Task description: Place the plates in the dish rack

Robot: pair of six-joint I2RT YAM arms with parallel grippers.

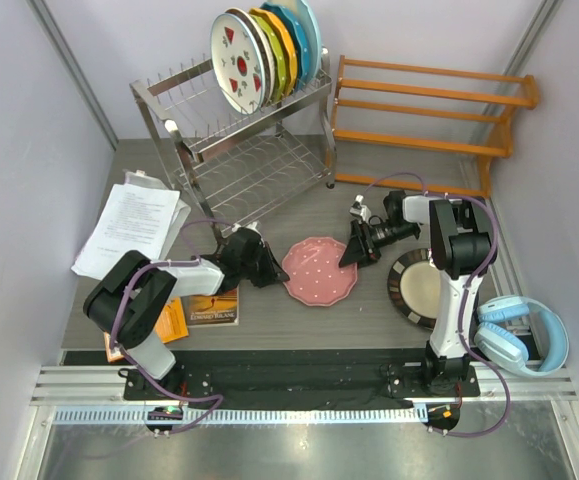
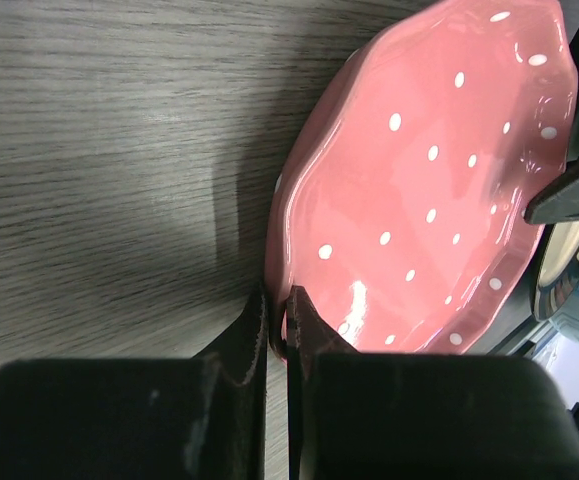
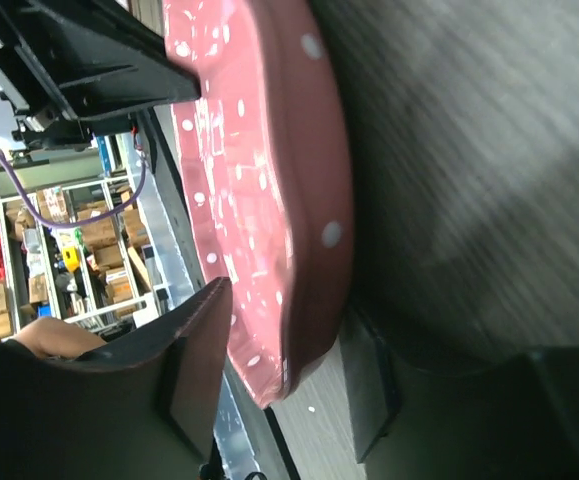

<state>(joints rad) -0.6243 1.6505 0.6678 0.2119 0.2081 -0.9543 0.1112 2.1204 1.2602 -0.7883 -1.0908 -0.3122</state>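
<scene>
While the right tool [image 1: 348, 257] gapes around the scalloped pink plate [image 1: 319, 272], the left tool [image 1: 276, 275] seems clamped on it.

Overhead view; wrist cameras close, seemingly opposed, sharing pink plate [image 2: 429, 200]

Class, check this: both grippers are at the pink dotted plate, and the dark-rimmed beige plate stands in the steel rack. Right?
Wrong: the dark-rimmed beige plate lies flat on the table by the right arm, as the top view shows. The rest holds.
</scene>
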